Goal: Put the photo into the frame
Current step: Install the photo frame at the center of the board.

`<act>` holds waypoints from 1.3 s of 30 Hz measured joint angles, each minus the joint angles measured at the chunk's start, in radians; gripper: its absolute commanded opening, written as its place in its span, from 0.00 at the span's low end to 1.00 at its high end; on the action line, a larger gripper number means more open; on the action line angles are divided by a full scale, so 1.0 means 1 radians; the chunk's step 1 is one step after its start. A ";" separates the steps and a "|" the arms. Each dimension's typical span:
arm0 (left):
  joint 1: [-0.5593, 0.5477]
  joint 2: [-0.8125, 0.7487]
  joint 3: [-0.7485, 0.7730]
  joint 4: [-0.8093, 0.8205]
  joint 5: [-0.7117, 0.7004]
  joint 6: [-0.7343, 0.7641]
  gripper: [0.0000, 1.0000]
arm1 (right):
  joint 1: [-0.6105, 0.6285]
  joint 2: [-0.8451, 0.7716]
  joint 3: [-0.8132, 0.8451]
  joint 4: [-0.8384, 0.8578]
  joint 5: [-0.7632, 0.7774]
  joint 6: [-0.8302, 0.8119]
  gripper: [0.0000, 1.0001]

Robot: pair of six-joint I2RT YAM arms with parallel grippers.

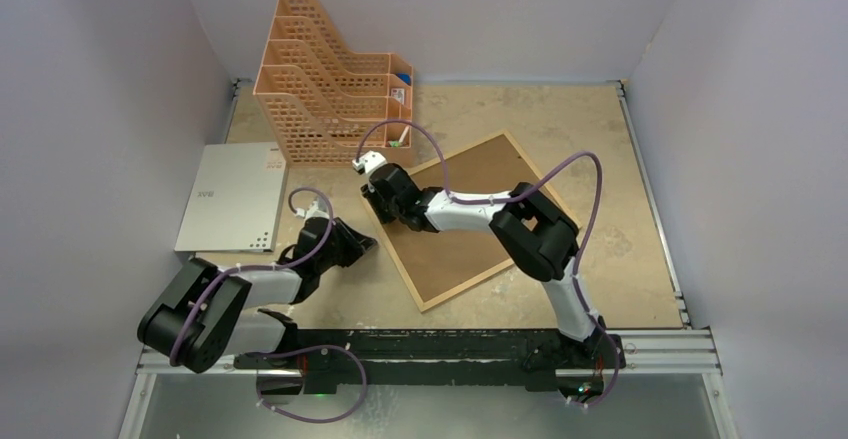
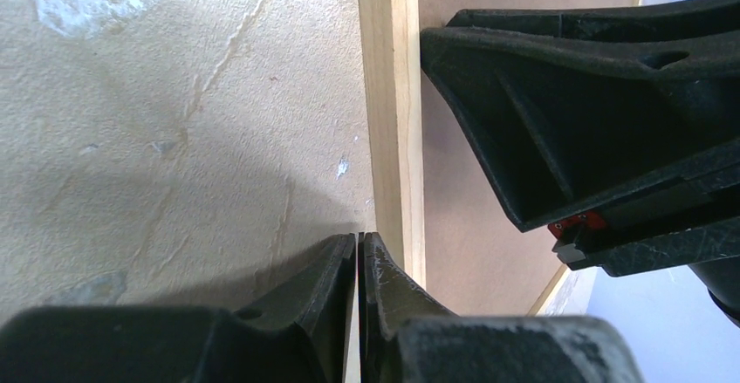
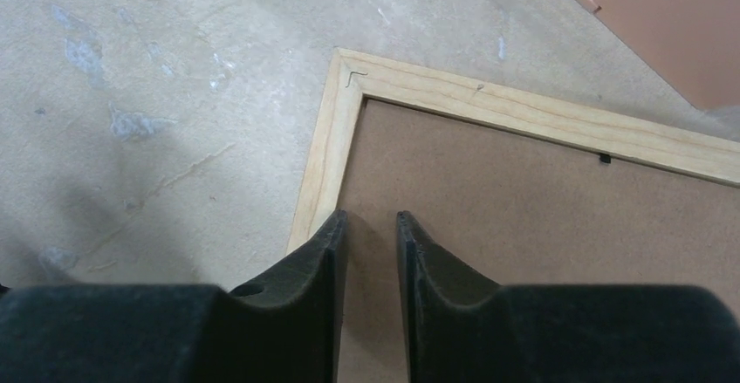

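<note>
The frame [image 1: 465, 289] lies flat on the table, a light-wood rectangle turned at an angle, with a brown backing board [image 1: 480, 174] inside it. The photo is hidden or out of view. My right gripper [image 1: 380, 216] hovers over the frame's left corner. In the right wrist view its jaws [image 3: 371, 217] stand narrowly open over the backing board [image 3: 524, 226], just inside the wooden rail [image 3: 524, 112], with nothing between them. My left gripper [image 1: 368, 244] is shut, its tips [image 2: 359, 236] at the table beside the frame's outer edge [image 2: 393, 95]. The right gripper's black body [image 2: 567, 95] fills that view's right side.
An orange lattice file organizer [image 1: 325, 79] stands at the back left, close to the frame's left corner, and its wall [image 3: 672, 25] shows in the right wrist view. A grey perforated sheet [image 1: 232, 196] lies flat at the left. White walls enclose the table on three sides.
</note>
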 measured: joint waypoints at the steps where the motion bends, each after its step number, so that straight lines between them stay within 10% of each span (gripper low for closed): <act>1: 0.000 -0.006 0.000 -0.003 -0.001 0.000 0.15 | 0.000 -0.006 -0.006 0.002 0.004 0.008 0.34; 25: 0.001 -0.019 0.091 -0.086 0.140 0.113 0.61 | -0.063 -0.401 -0.385 -0.271 -0.061 0.211 0.52; 39: -0.007 0.196 0.241 -0.095 0.113 0.131 0.38 | -0.026 -0.459 -0.451 -0.307 -0.137 0.183 0.66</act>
